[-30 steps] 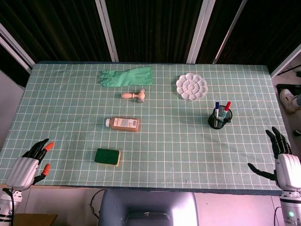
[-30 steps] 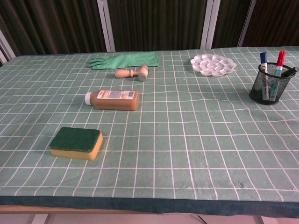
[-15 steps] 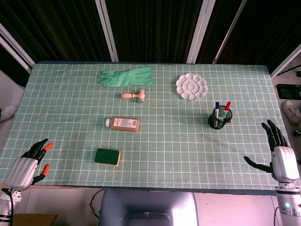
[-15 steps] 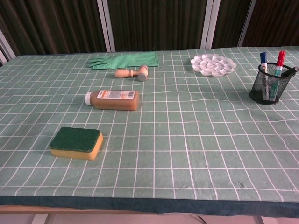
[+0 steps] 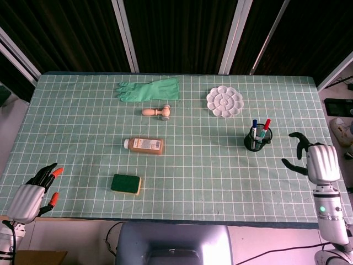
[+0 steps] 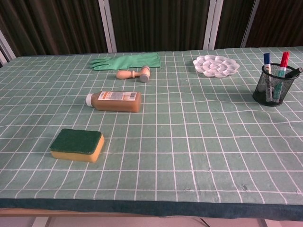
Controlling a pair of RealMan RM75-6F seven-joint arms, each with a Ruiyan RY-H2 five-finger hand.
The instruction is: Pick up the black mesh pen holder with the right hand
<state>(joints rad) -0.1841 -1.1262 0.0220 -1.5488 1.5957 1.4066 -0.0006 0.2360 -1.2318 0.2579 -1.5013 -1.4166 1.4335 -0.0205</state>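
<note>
My right hand (image 5: 315,161) has swung up from the table's (image 5: 220,182) near edge toward the holder (image 5: 257,139), now just off its 4 o'clock but not touching; the approach is under way; fingers spread and curling toward it, holding nothing; left hand (image 5: 33,193) idles, released, at 8 o'clock.

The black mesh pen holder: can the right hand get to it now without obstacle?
Probably yes. The right hand is open beside the black mesh pen holder, with only bare mat between them.
</note>
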